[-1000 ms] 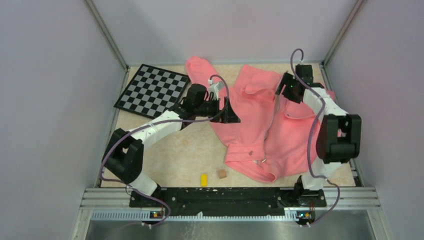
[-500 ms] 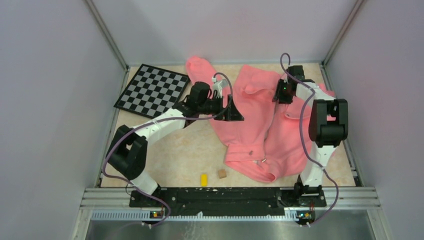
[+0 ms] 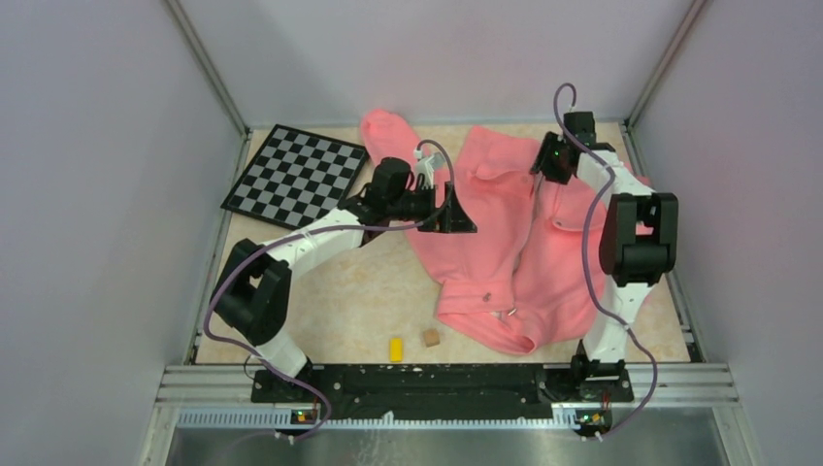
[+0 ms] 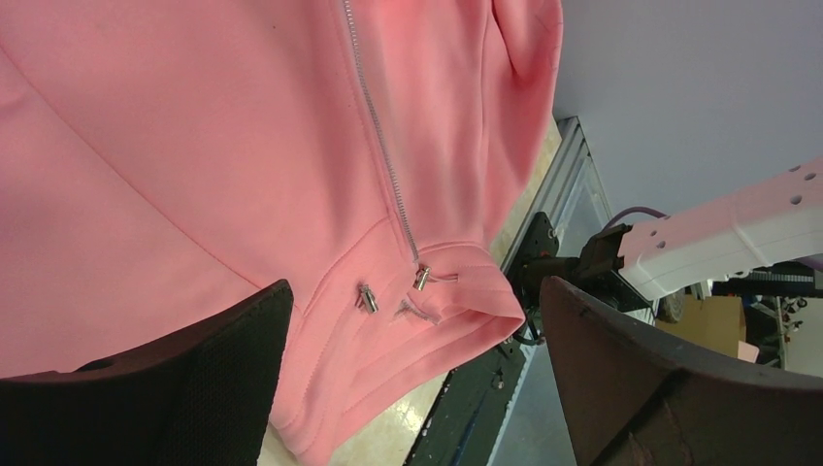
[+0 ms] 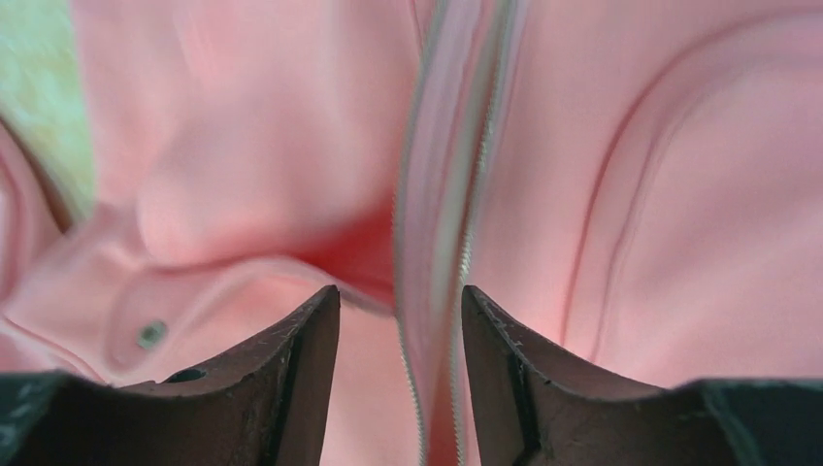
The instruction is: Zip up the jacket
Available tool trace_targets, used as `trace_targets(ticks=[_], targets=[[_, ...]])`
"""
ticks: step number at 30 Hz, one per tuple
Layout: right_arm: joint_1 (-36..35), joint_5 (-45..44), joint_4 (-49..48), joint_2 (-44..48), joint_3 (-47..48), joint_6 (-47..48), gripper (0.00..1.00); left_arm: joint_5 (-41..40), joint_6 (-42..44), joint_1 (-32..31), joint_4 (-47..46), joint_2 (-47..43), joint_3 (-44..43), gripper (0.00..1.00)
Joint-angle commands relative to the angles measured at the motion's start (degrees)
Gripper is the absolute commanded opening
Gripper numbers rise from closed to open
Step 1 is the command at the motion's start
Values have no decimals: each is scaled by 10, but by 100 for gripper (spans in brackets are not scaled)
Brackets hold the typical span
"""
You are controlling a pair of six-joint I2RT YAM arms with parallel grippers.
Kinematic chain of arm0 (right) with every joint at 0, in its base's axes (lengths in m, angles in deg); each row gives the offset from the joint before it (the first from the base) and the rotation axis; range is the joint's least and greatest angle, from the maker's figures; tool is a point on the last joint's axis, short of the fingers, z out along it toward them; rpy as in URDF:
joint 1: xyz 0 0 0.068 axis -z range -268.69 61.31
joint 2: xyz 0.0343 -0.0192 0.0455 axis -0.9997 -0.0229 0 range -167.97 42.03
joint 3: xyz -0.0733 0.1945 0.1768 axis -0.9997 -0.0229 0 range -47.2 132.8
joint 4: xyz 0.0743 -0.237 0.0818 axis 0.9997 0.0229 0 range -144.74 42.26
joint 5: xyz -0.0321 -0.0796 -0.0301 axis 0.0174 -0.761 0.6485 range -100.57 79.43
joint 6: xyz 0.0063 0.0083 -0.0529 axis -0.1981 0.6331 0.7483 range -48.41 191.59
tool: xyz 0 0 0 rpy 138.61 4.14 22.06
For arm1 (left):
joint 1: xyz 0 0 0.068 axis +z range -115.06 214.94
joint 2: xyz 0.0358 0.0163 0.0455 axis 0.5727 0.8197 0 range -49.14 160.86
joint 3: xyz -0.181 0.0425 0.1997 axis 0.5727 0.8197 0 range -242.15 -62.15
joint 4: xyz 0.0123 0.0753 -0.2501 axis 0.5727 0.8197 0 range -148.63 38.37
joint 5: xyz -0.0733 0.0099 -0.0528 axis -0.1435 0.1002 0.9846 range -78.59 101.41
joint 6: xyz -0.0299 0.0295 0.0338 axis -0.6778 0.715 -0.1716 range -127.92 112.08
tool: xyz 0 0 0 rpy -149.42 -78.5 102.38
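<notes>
The salmon-pink jacket (image 3: 495,252) lies spread on the table's right half, hem toward the near edge. In the left wrist view its zipper (image 4: 378,146) runs down to a small metal pull (image 4: 421,279) at the hem, with a second metal piece (image 4: 367,298) beside it. My left gripper (image 3: 464,221) hovers wide open over the jacket's left side, nothing between its fingers (image 4: 194,379). My right gripper (image 3: 540,180) is low over the chest near the collar. In its own view the right gripper (image 5: 400,296) stands partly open astride two separated zipper edges (image 5: 456,146), not pinching them.
A checkerboard (image 3: 296,175) lies at the back left. A yellow block (image 3: 396,349) and a brown cube (image 3: 430,337) sit near the front edge, left of the hem. Walls enclose three sides, and a black rail (image 3: 437,383) runs along the front.
My right gripper has narrowed and shifted slightly left and back over the upper zipper, its arm reaching further toward the back. The left gripper has crept a little right onto the jacket.
</notes>
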Motion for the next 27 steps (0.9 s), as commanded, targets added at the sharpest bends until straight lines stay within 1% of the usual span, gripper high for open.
trace_targets(ticks=[1,4,6,10,13,17,20,21,22,24,25,26,27], targets=[[3,-32,-71,-34,63,-93,48,0,5,-3,-16,-17,-18,99],[3,-55,-95,-65,93,-117,42,-10,16,-3,-7,-28,-13,99],[3,-72,-99,-91,118,-118,40,-14,23,-3,-1,-29,-12,99],[3,-99,-75,-139,178,-103,40,-16,36,-3,7,-26,-14,99],[3,-122,-31,-169,224,-95,42,-12,40,-3,9,-21,-17,98],[3,-134,-18,-190,235,-79,45,-6,41,-3,8,-15,-17,98],[3,-138,-8,-206,249,-67,44,-5,41,-3,7,-13,-19,98],[3,-136,-3,-210,255,-62,41,-5,41,-3,8,-12,-19,98],[3,-128,1,-212,263,-54,32,-5,41,-3,9,-12,-21,97],[3,-85,7,-207,277,-43,11,-6,41,-3,10,-16,-23,97],[3,-62,6,-198,277,-39,4,-9,43,-3,10,-17,-24,97],[3,-33,-1,-186,273,-35,0,-12,46,-3,10,-18,-25,97],[3,-10,-9,-171,267,-32,0,-15,47,-3,10,-18,-27,97]])
